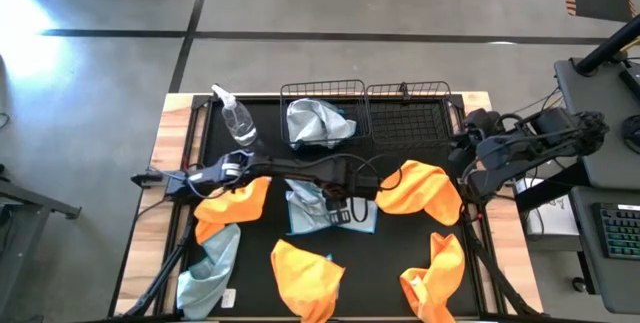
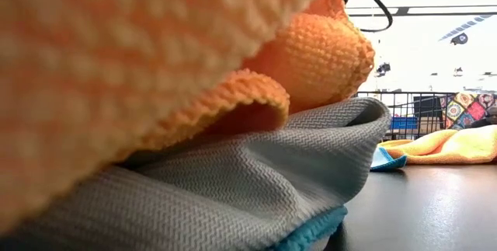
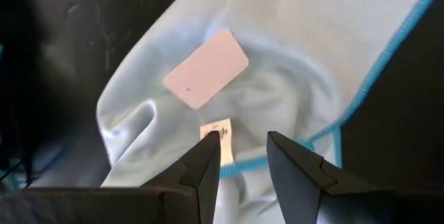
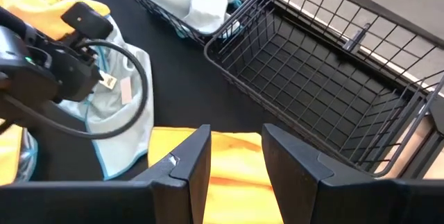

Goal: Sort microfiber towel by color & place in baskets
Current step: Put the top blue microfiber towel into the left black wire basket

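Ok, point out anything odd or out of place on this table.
A clear spray bottle stands upright beside the left basket, among towels it doesn't belong with. Towels are heaped right against the low camera, blocking most of its view.

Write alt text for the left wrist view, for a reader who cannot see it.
The left hand, its two dark fingers open, hovers just over a pale blue towel crumpled on the black table. A pinkish tag and a small white label lie on the cloth, which has a brighter blue stitched edge.
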You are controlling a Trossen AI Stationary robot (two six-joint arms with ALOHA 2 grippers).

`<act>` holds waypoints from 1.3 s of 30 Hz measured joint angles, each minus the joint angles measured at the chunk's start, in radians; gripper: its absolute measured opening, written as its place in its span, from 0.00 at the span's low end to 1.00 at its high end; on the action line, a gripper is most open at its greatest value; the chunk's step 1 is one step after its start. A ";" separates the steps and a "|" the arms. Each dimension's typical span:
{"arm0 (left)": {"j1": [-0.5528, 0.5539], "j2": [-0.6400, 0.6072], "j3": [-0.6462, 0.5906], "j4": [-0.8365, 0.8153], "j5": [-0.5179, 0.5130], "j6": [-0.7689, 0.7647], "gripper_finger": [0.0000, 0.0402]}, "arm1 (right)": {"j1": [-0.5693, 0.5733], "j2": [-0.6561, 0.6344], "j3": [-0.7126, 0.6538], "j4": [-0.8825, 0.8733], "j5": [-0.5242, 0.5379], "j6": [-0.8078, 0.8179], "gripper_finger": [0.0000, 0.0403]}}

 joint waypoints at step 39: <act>0.005 0.131 -0.004 0.128 0.003 0.006 0.26 | 0.000 0.000 -0.004 0.001 -0.046 0.012 0.30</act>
